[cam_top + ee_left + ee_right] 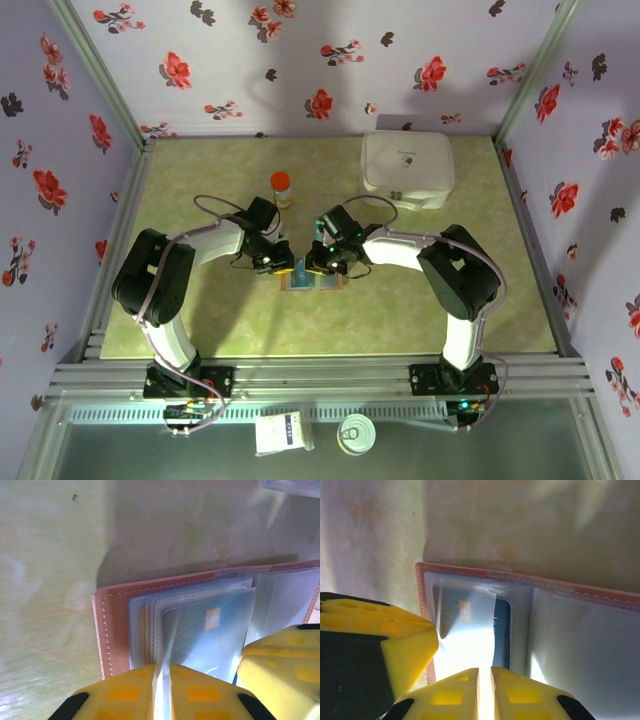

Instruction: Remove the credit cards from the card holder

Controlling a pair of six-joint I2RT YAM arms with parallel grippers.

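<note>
The brown card holder (325, 283) lies open on the green table between both arms. In the left wrist view its leather cover (112, 635) shows stacked clear sleeves; the top one holds a teal-blue credit card (200, 640) with a gold chip, and an orange edge (144, 640) peeks from behind. My left gripper (161, 666) is slightly open around the near edge of that clear sleeve. My right gripper (485, 670) is slightly open at a thin translucent leaf of the holder (570, 587), beside a dark blue card (503, 630) in its pocket. From above, the left gripper (290, 268) and right gripper (318, 265) almost touch.
A white rounded-square case (405, 170) sits at the back right. A small bottle with an orange cap (282, 187) stands just behind the grippers. Below the table's near rail lie a white box (280, 432) and a tin (355, 433). Flowered walls enclose the table.
</note>
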